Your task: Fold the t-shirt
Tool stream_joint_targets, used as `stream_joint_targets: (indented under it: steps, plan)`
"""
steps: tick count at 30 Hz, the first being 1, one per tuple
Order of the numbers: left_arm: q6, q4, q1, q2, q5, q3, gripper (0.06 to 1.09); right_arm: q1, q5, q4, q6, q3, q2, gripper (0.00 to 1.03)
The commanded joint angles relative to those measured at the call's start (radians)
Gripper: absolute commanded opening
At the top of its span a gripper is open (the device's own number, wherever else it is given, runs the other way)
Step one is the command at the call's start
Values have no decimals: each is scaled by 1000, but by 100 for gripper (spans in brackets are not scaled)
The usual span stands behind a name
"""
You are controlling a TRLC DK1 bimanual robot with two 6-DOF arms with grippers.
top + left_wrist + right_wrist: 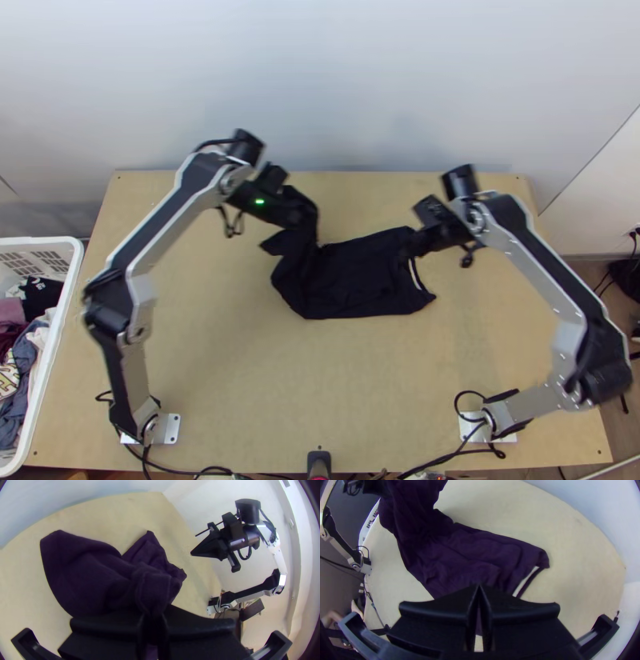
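Note:
The black t-shirt lies bunched at its left part and flatter toward the right, where a light strip edges an opening. My left gripper holds a raised part of it. In the left wrist view the gripper is shut on gathered cloth, with loose folds of the t-shirt around it. My right gripper is over the t-shirt's right part. In the right wrist view the gripper is shut, its tips together above the t-shirt, with no cloth seen between them.
A white basket with mixed clothes stands at the table's left side. The wooden table shows bare between the cloth and the near edge. Cables run along that edge, and a wall stands behind the far edge.

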State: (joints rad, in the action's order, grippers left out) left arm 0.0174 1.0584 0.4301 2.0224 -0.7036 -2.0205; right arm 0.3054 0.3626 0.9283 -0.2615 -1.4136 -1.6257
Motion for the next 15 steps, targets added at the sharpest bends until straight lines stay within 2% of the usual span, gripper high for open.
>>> stream_joint_targets:
  steps: [1,9,15]
  plan:
    - [-19,2,156,190,0,-245,10,-155,2,26,-7,84,162,4]
    - [-103,-215,265,285,-27,-254,10,-247,2,37,-24,243,291,4]
    - [-246,-472,311,351,-60,-254,10,-256,2,37,-13,321,343,4]
